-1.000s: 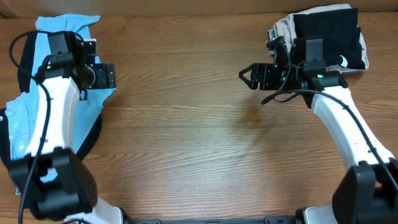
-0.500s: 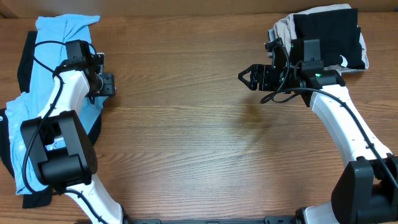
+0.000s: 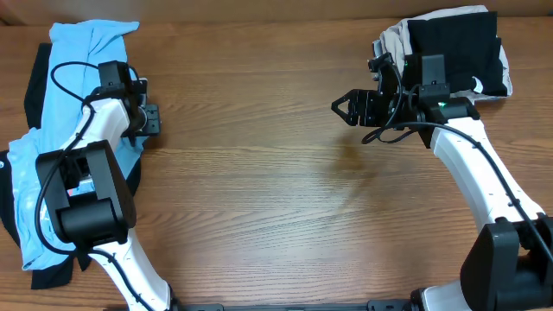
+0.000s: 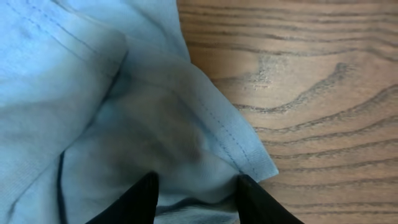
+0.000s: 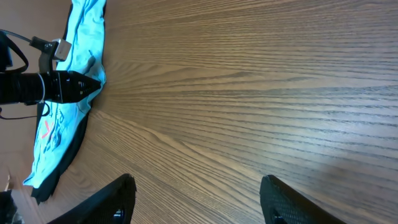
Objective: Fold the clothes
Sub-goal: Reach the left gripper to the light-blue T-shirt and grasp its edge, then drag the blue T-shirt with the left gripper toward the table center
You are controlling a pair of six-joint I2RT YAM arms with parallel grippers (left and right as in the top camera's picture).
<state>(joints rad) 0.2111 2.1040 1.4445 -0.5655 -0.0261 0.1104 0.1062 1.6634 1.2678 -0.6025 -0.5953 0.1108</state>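
The light blue T-shirt [image 3: 86, 39] lies crumpled along the table's left edge, on top of a plain black garment [image 3: 39, 78]. My left gripper [image 3: 149, 121] sits at the shirt's right hem. In the left wrist view its two black fingers [image 4: 198, 180] are closing around a raised fold of the blue cloth [image 4: 93, 93] near a stitched corner. My right gripper [image 3: 341, 105] hovers over bare wood at the right, open and with nothing between its fingers [image 5: 198, 183]. The right wrist view also shows the blue T-shirt [image 5: 87, 37] in the distance.
A folded stack [image 3: 458, 52], black cloth over pale grey, rests at the back right corner behind my right arm. Bare wood tabletop [image 3: 276, 190] spans the middle between both arms.
My left gripper has come down onto the shirt's right hem and its fingers have narrowed on the cloth. The right arm has hardly moved.
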